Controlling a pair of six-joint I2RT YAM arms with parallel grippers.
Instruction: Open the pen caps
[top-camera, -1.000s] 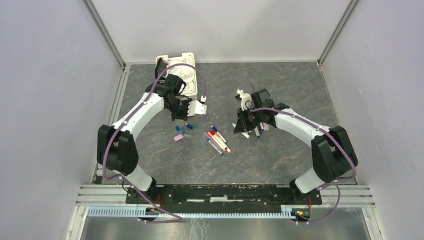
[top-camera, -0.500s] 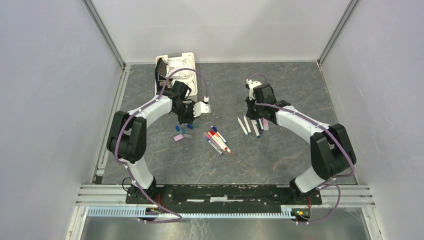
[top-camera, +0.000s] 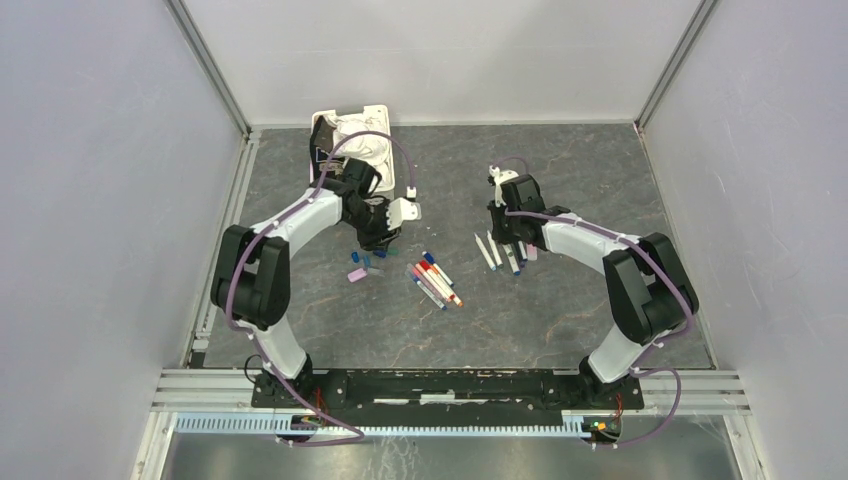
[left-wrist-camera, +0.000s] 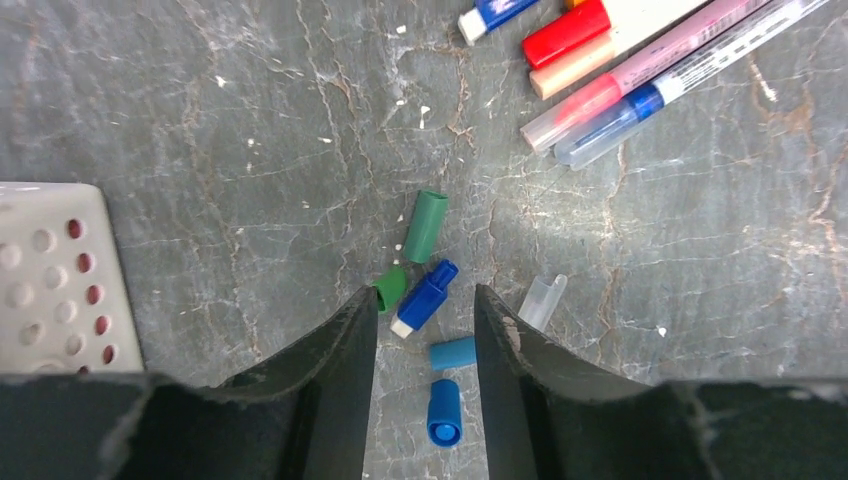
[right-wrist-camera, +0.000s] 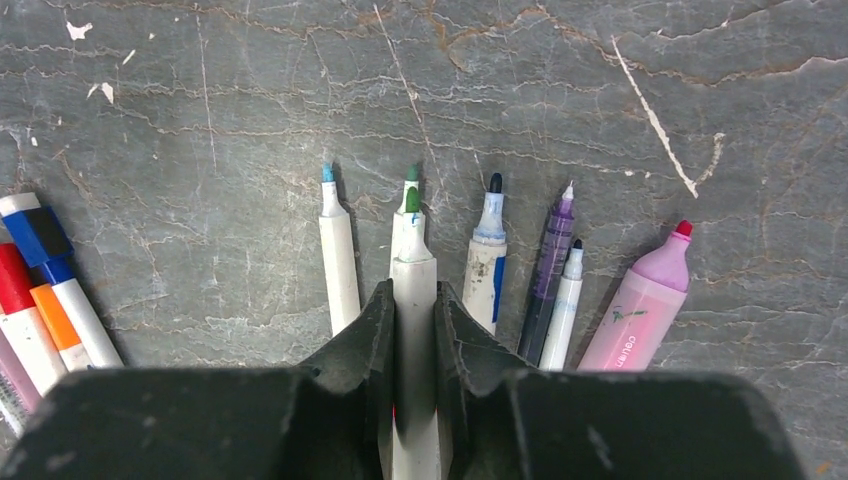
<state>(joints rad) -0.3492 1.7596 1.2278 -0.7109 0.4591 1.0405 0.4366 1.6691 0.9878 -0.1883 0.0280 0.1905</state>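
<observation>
Currently the left tool (left-wrist-camera: 425, 300) hangs released over the grey stone-patterned desk (top-camera: 590, 170), its two dark fingers (left-wrist-camera: 340, 350) standing apart. The loose pen caps (top-camera: 364, 264) lie on the desk beneath it, near the white slotted basket (top-camera: 377, 112) and left of a bunch of capped pens (top-camera: 433, 283). In the left wrist view a dark blue cap with a white end (left-wrist-camera: 425, 297) lies tilted in the gap between the fingers; a light blue cap (left-wrist-camera: 452, 353) and another blue cap (left-wrist-camera: 443, 412) lie just below it; a long green cap (left-wrist-camera: 426, 226) lies above it; a short green cap (left-wrist-camera: 390, 288) sits beside the left finger; a clear cap (left-wrist-camera: 542, 300) lies beside the right finger. A pink cap (top-camera: 356, 275) lies at the near edge of the group, seen from above.

The right tool (right-wrist-camera: 412, 295) is clenched on a white green-tipped pen (right-wrist-camera: 412, 270), whose bare tip points away from the wrist. It sits in a row of uncapped pens lying on the desk: a blue-tipped white pen (right-wrist-camera: 339, 265) to its left, a dark-tipped pen (right-wrist-camera: 486, 255), a purple pen (right-wrist-camera: 551, 270), a slim white pen (right-wrist-camera: 566, 300) and a pink highlighter (right-wrist-camera: 645, 300) to its right. Whether the held pen touches the desk cannot be told.
</observation>
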